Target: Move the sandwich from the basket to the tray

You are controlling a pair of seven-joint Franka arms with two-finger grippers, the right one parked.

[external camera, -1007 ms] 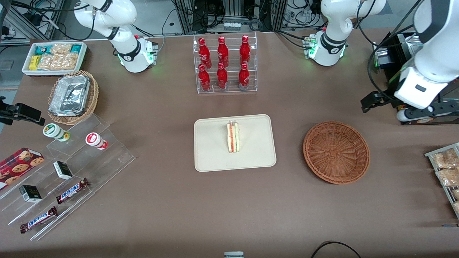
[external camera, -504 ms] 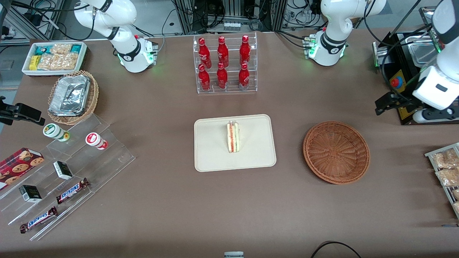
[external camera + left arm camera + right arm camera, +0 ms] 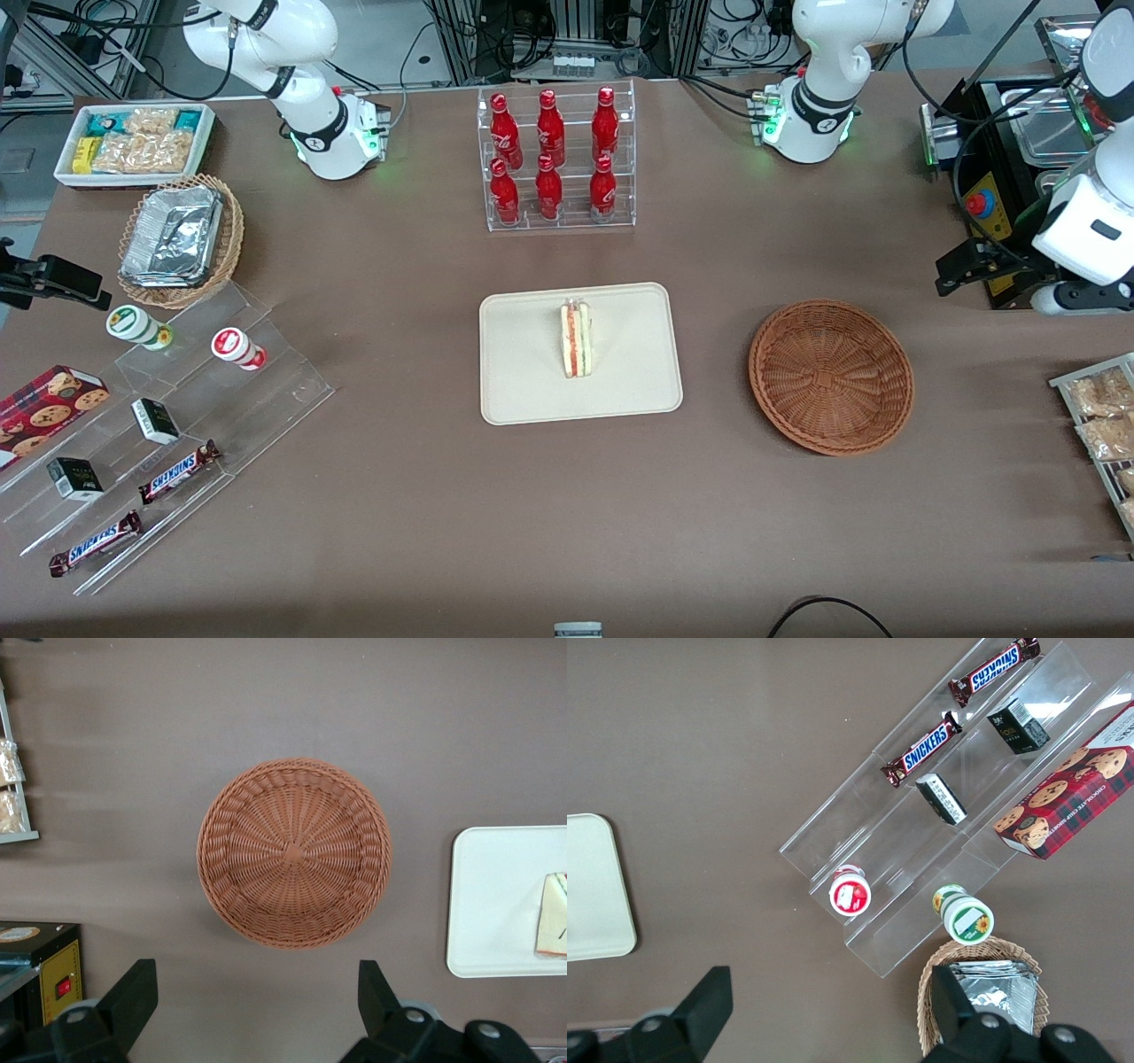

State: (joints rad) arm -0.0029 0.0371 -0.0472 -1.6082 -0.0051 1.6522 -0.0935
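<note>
The sandwich [image 3: 576,339], a white-bread wedge with red and green layers, lies on the cream tray [image 3: 532,390] in the middle of the table. The reddish-brown wicker basket [image 3: 831,377] stands beside the tray, toward the working arm's end, with nothing in it. My left gripper [image 3: 955,273] is open and empty, raised above the table near that end, a little farther from the front camera than the basket. The left wrist view shows the empty basket [image 3: 293,852], the tray's edge [image 3: 492,904], part of the sandwich [image 3: 554,917] and the spread gripper [image 3: 257,997].
A clear rack of red bottles [image 3: 556,159] stands farther from the front camera than the tray. A black machine [image 3: 1001,177] and a rack of snack bags [image 3: 1099,425] are at the working arm's end. A tan foil-tray basket [image 3: 182,239] and an acrylic snack stand [image 3: 168,425] are at the parked arm's end.
My left gripper has drawn away from the basket toward the working arm's end of the table. The sandwich, tray and basket have not moved.
</note>
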